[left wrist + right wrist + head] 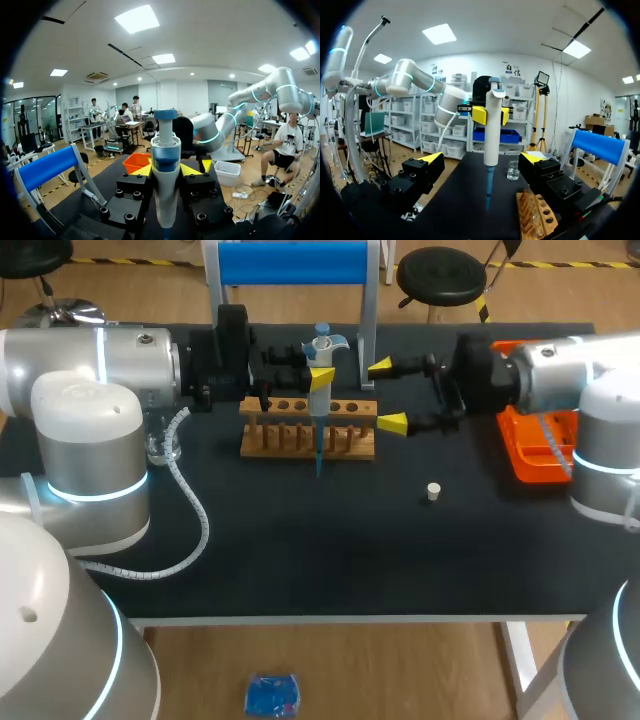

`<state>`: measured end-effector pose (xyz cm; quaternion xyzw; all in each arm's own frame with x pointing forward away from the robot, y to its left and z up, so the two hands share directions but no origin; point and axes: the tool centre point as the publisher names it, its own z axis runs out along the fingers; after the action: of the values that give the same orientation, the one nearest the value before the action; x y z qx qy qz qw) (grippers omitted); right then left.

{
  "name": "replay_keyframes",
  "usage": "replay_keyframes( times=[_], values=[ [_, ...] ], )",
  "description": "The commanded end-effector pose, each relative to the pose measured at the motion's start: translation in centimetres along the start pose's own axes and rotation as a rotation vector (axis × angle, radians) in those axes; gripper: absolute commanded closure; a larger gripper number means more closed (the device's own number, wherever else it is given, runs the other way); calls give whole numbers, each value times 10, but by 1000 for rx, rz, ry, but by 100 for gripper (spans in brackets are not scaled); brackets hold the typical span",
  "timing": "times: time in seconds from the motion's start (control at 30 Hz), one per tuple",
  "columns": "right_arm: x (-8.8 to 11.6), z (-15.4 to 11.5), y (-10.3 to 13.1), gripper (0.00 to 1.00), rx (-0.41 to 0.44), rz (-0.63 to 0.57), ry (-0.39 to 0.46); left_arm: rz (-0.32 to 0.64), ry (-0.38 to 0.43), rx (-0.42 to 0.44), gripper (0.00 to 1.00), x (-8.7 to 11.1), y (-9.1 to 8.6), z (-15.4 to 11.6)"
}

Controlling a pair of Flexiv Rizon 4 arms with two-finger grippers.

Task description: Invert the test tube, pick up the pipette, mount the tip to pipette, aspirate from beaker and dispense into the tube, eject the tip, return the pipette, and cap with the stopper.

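The left gripper (322,377) has its fingers pinching the pipette (319,403) by the upper body and holds it upright over the wooden rack (366,410) at the back of the table (300,530). A slim blue tip (319,452) is on the lower end of the pipette. From above, the tip hangs down in front of the rack's middle. Whether it is inside a tube or just beside the rack cannot be told.

The right gripper (387,395) has its fingers spread wide and holds nothing. It is just beside the rack's right end and points toward the pipette.

Picking up the pipette and mounting the tip both look done. The tube itself cannot be made out in the rack, so its inversion cannot be confirmed. Nor do the pictures show whether the tip holds any liquid. The beaker (513,172) stands well apart from the tip, off toward the left arm's side. Since the open right gripper is moving in on the pipette, the step in hand is probably a handover from the left gripper.

The white stopper (433,491) lies loose on the table in front of the right gripper, so capping is not yet done. Ejecting the tip and returning the pipette also remain. The orange tray (525,455) at the right edge may serve for one of those.
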<state>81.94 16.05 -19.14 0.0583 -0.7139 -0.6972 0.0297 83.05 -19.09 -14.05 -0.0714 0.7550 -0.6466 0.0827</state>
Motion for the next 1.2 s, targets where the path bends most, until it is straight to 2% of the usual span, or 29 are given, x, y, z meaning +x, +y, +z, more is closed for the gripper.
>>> replay_keyframes(
  times=[0.03, 0.47, 0.83, 1.2],
  values=[
    [-14, 25, -5, 0, -10, 34, 60, -1, -2, -1, 100, 0, -1, 1],
    [-14, 51, 1, 0, -17, 91, 70, -1, -2, -1, 100, 0, -1, 1],
    [-5, 63, 8, 0, -5, 62, -3, -1, -2, -1, 100, 0, -1, 1],
    [-5, 73, 8, 0, -11, 73, -45, -1, -2, -1, 100, 0, -1, 1]
  ],
)
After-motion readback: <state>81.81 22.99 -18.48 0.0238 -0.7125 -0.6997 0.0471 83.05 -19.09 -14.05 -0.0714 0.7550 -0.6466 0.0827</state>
